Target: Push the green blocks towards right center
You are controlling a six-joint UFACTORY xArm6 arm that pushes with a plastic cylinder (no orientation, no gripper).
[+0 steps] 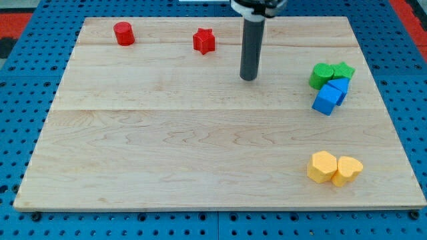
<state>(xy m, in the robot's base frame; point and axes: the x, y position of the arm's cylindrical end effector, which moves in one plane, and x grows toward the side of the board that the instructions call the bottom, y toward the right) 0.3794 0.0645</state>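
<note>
Two green blocks sit at the view's right, above centre: a rounded green block (321,74) and a green star-like block (343,70), touching each other. Two blue blocks (331,95) lie right below them, touching them. My tip (249,78) is on the board to the left of the green blocks, roughly a hundred pixels away, touching no block.
A red cylinder (123,33) and a red star (204,41) lie near the view's top left. Two yellow blocks (334,168) lie at the bottom right, touching each other. The wooden board (167,147) rests on a blue pegboard.
</note>
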